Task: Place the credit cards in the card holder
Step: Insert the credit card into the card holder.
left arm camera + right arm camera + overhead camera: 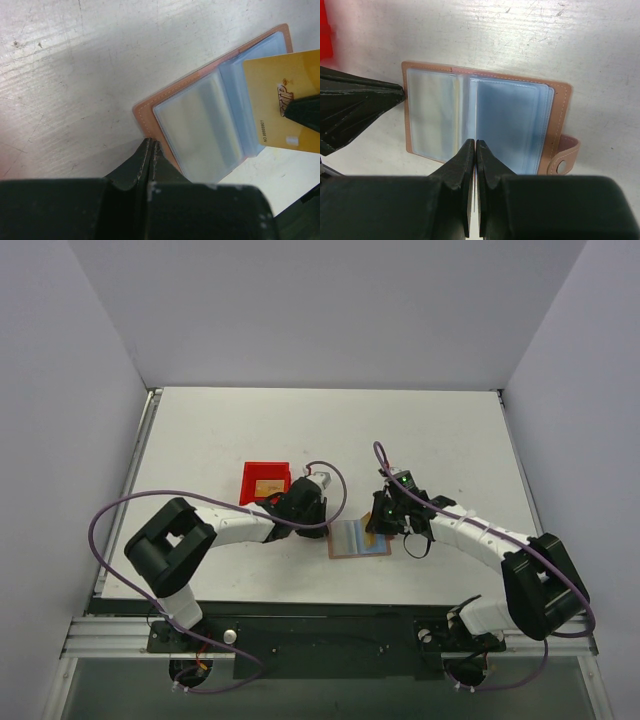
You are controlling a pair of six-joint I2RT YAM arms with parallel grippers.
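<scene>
bare table (330, 430) beyond card holder (352, 540), red bin (249, 478) beside left arm (235, 528)

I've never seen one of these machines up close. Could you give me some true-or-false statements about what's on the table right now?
1. The card holder lies open on the table. True.
2. The right gripper holds a gold card. True.
3. The red bin is empty. False: a second gold card lies in it.
4. The left gripper stands wide open. False: it is shut, its tips at the card holder's edge.
</scene>
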